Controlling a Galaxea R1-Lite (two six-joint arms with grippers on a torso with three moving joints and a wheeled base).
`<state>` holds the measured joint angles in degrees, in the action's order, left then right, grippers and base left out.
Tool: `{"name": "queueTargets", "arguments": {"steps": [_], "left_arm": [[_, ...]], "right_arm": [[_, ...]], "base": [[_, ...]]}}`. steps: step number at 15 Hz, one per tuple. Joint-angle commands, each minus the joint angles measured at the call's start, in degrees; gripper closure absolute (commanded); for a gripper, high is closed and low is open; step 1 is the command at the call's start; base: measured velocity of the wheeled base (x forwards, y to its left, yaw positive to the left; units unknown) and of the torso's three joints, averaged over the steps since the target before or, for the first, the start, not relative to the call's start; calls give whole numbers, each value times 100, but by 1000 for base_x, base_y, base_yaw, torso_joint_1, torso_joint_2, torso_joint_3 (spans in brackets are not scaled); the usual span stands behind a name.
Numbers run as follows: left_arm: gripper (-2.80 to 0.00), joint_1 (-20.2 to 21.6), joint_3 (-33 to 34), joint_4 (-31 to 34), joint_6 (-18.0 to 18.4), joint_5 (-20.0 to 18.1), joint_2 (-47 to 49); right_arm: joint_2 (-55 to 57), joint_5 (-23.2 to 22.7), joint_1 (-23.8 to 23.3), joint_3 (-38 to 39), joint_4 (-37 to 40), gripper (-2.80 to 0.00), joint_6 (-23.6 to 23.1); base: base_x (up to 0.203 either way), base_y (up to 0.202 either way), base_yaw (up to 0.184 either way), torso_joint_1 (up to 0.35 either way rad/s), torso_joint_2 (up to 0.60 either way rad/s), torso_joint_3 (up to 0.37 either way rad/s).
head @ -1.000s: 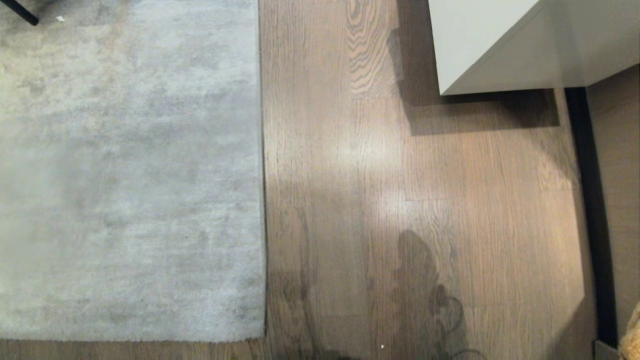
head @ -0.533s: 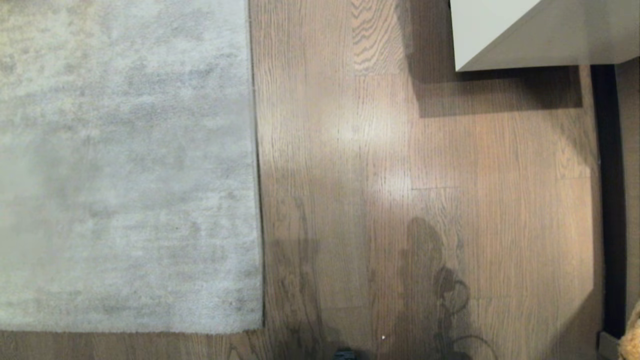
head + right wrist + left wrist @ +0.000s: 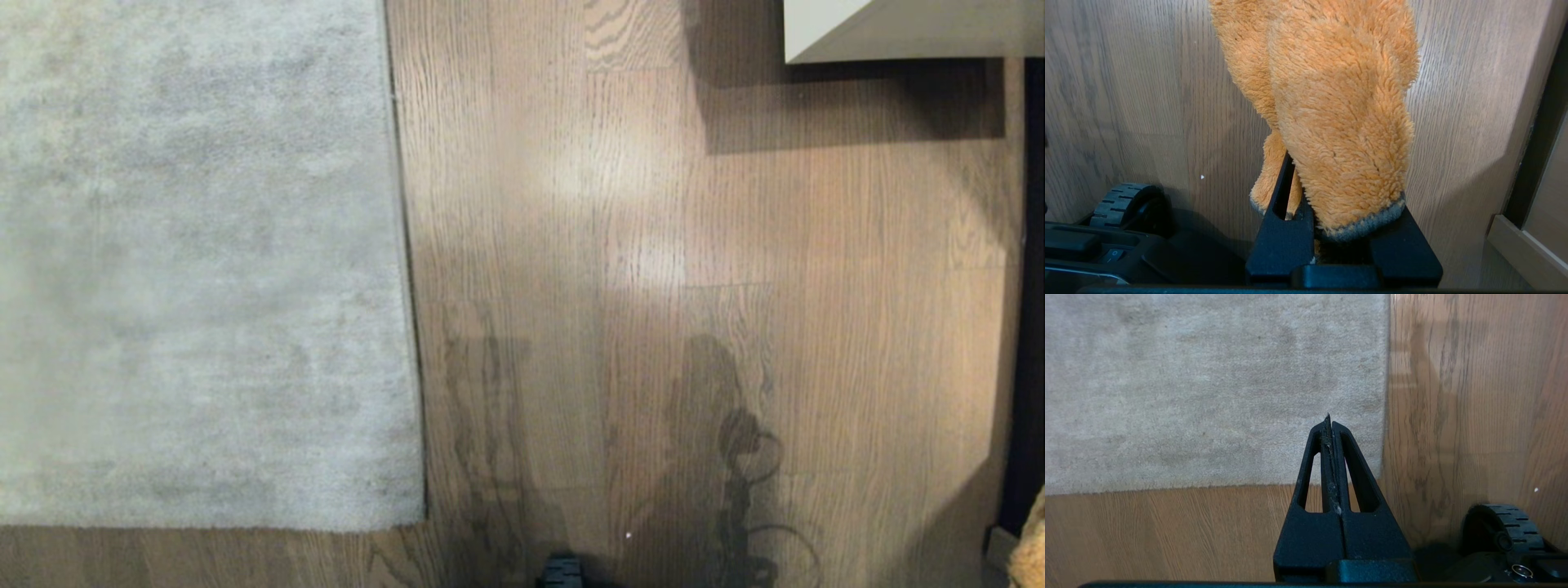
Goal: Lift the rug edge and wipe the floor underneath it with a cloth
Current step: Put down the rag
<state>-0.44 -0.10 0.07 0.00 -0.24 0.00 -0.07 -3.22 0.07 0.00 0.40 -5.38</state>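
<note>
The pale grey rug [image 3: 196, 261] lies flat on the left; its rug edge [image 3: 406, 269] runs straight up the brown wood floor [image 3: 653, 286]. Seen from the left wrist, my left gripper [image 3: 1328, 418] is shut and empty, hanging above the rug [image 3: 1208, 388] near its corner, with the rug edge [image 3: 1386, 396] just beside it. My right gripper [image 3: 1327, 163] is shut on the fluffy orange-tan cloth [image 3: 1339, 102], which drapes over its fingers above bare floor [image 3: 1147, 81]. A bit of the cloth [image 3: 1030, 543] shows at the head view's lower right corner.
A white furniture block [image 3: 898, 28] stands at the far right with its shadow on the planks. A dark gap [image 3: 1030, 286] runs along the right side. My base's wheels [image 3: 1506, 526] [image 3: 1122, 200] sit close below the arms. A pale skirting piece [image 3: 1523, 249] lies to the right.
The whole head view has shifted: the white block has slid up and right, and the rug edge a little left, so the camera has moved. Rug and floor lie as before.
</note>
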Motion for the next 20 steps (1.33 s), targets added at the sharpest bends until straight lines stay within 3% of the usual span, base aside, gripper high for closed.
{"name": "queueTargets", "arguments": {"steps": [1, 13, 20], "left_arm": [[0, 0, 1, 1, 0, -2, 0], [0, 0, 1, 1, 0, -2, 0], [0, 0, 1, 1, 0, -2, 0]], "right_arm": [[7, -3, 1, 0, 4, 0, -7], [38, -20, 1, -303, 101, 0, -9], [813, -10, 16, -593, 86, 0, -1]], "base": [[0, 0, 0, -2, -2, -115], [0, 0, 0, 0, 0, -10], [0, 0, 0, 0, 0, 0]]}}
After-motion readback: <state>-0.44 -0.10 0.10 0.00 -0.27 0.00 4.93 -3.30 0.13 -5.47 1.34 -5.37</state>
